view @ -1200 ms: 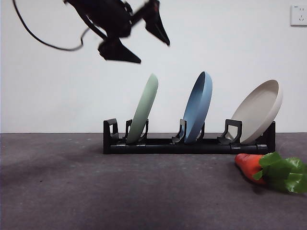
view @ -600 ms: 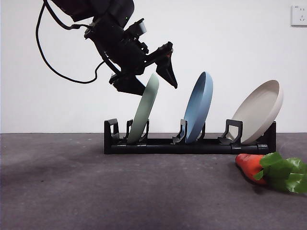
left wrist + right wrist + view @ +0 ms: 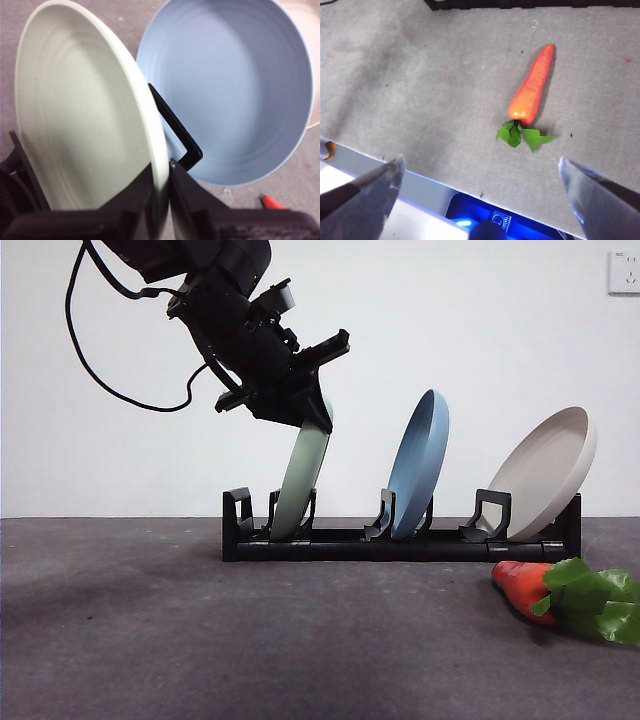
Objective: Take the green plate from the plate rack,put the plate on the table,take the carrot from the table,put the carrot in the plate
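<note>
My left gripper (image 3: 305, 420) clamps the top rim of the matte sage green plate (image 3: 301, 480), which stands in the leftmost slot of the long black plastic rack (image 3: 400, 538). Two more plates stand beside it, one blue (image 3: 420, 465), one beige (image 3: 540, 475). One glossy orange carrot (image 3: 520, 588) lies on the dark grey table (image 3: 200, 640); above it my right gripper (image 3: 480, 187) hangs spread.

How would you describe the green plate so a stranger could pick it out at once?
Find the black plate rack on the table. The green plate stands in its left-hand slot, the left gripper pinching its rim. Its neighbours are blue and beige.
</note>
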